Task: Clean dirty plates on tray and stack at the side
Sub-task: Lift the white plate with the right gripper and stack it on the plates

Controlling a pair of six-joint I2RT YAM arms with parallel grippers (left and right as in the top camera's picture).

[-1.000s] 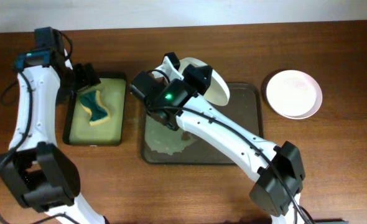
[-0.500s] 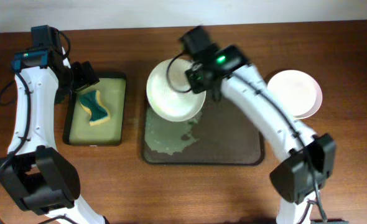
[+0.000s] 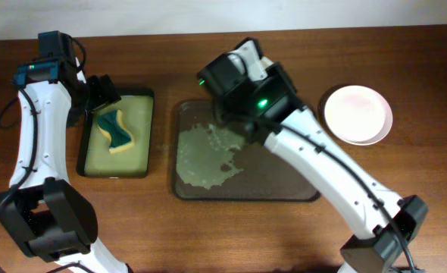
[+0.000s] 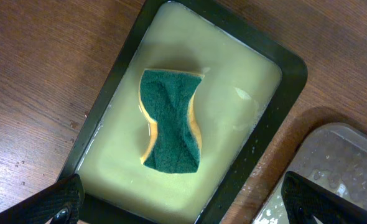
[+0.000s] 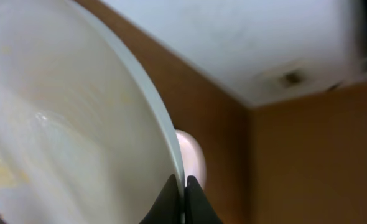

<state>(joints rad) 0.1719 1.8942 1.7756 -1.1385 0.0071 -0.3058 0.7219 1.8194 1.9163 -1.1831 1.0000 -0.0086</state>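
Currently, smeared plate (image 5: 59,124) is pinched at rim by right claw (image 5: 184,198), over 12 o'clock edge of tray (image 3: 246,186). Left claw (image 3: 102,95) is spread wide above sponge (image 4: 170,121), at tray's 9 o'clock. Stacking judged pending: plate to be set on stack at right next.

The right gripper (image 5: 183,191) has swung in over the far edge of the tray (image 3: 246,182); its plate (image 5: 59,124), plain overhead a moment ago, now hides under the arm, uncovering the wet smear (image 3: 204,155).
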